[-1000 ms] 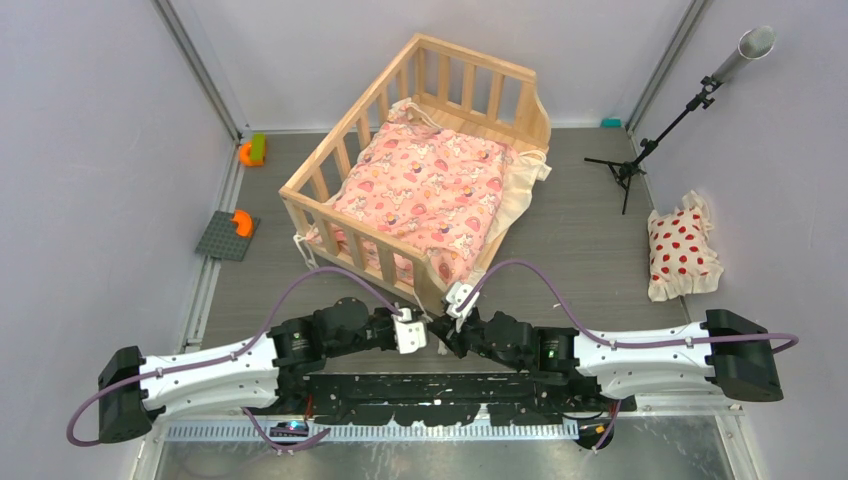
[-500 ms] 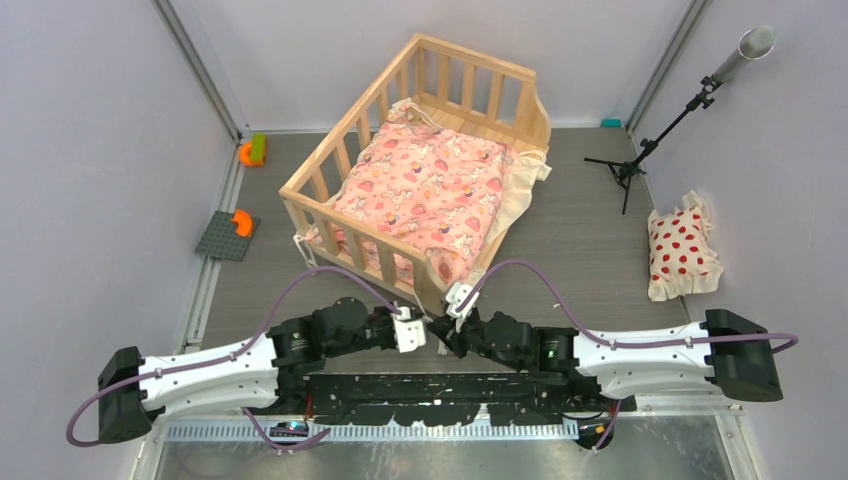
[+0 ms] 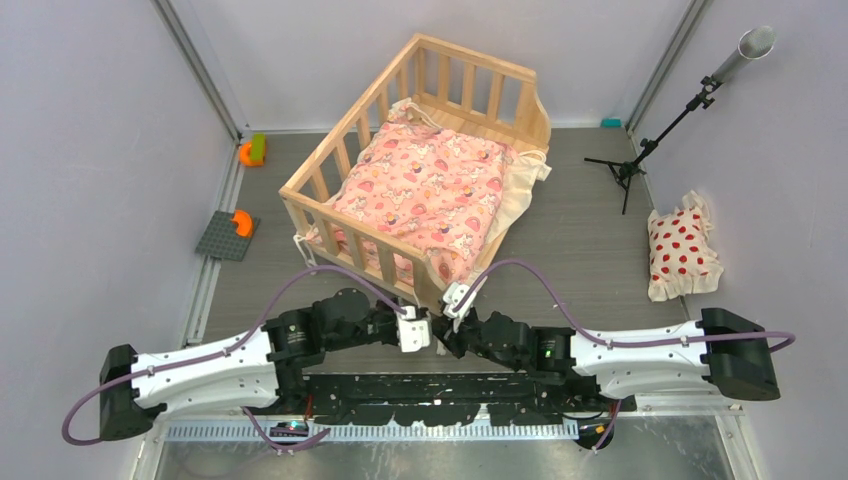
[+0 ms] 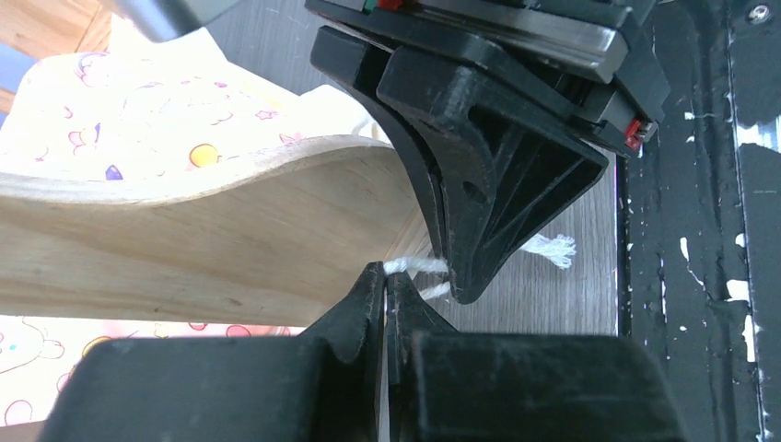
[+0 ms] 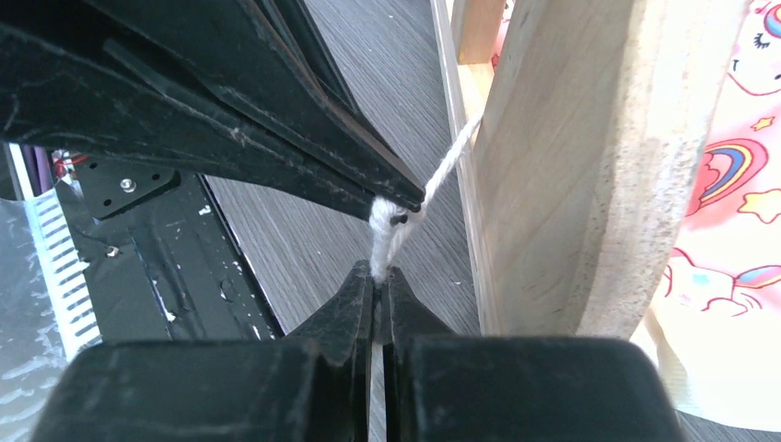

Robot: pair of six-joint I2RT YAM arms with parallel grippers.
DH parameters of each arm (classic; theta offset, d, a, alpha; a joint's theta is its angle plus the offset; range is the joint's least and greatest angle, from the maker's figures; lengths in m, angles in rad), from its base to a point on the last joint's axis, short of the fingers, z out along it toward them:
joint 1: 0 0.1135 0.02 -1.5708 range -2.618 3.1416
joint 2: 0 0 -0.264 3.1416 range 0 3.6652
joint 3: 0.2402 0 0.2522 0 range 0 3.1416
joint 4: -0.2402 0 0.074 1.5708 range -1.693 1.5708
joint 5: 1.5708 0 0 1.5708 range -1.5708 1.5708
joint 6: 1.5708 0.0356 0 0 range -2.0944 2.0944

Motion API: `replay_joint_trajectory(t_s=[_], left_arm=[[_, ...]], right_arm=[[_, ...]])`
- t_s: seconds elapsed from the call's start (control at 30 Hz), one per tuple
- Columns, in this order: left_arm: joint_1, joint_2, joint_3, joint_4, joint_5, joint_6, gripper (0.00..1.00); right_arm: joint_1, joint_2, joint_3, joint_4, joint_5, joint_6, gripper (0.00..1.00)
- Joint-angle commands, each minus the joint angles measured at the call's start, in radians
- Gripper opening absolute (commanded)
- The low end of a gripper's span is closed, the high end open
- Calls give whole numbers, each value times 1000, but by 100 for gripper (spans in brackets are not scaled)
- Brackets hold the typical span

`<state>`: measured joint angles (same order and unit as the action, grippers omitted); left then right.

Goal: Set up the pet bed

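Note:
The pet bed, a light wooden slatted frame, stands mid-table with the pink cartoon-print cushion lying in it. Both grippers meet at its near corner post. My left gripper is shut, pinching a cream tie cord at its very tips, just below the curved wooden end panel. The cord's frayed end sticks out past the right gripper's fingers. My right gripper is shut on the cord, which runs taut up to the wooden post.
A white pillow with red dots lies at the right wall, behind it a black tripod stand. At the left sit a grey plate with an orange piece and an orange-green toy. Walls enclose three sides.
My left gripper's jaws have closed on the tie cord and the left arm has risen slightly. The right arm has hardly moved.

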<state>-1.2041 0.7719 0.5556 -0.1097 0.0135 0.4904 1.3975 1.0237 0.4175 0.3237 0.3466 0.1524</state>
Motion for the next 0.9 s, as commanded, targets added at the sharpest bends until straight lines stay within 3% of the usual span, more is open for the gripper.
replay_joint_trajectory(t_s=[0.0, 0.47, 0.87], left_arm=[[-1, 28, 45, 67, 24, 55, 0], [-2, 65, 33, 167, 28, 206, 0], [-2, 47, -119, 398, -36, 249, 0]], right_arm=[[23, 26, 17, -32, -104, 28, 1], [23, 41, 14, -20, -115, 34, 1], [22, 47, 12, -11, -119, 37, 1]])
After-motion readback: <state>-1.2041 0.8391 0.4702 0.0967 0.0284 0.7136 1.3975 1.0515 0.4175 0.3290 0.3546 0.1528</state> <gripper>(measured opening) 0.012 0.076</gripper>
